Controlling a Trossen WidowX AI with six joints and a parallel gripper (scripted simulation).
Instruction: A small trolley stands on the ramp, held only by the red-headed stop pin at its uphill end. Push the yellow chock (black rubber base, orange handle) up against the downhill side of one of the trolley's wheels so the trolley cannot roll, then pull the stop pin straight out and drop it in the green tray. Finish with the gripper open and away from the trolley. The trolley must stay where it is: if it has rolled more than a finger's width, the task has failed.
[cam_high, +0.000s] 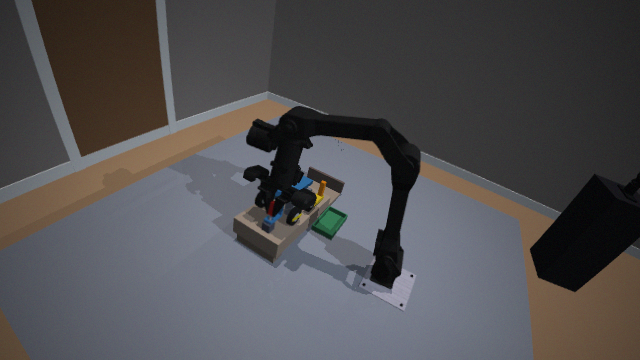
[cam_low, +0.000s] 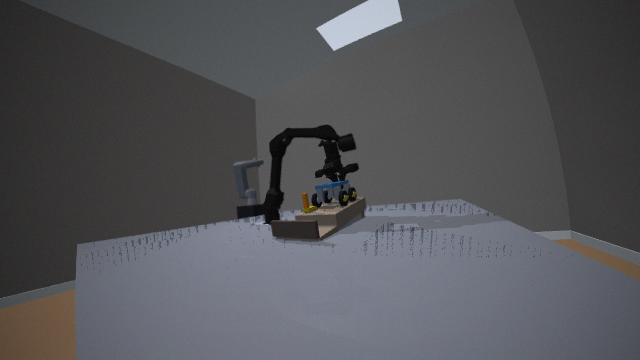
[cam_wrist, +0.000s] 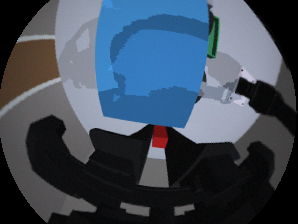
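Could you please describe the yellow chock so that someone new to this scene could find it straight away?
Find the tan ramp under the black arm. At its end nearest the green tray, beside the blue trolley, sits the yellow chock. Only it has an upright orange handle.

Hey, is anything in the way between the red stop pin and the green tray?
The gripper is shut on the stop pin. The trolley's near wheel sits on the low straight line to the green tray. Above that wheel, nothing visible blocks.

trolley (cam_high: 299, 192) on ramp (cam_high: 260, 235), chock (cam_high: 320, 196) seemingly touching its wheel, tray (cam_high: 330, 222) beside ramp
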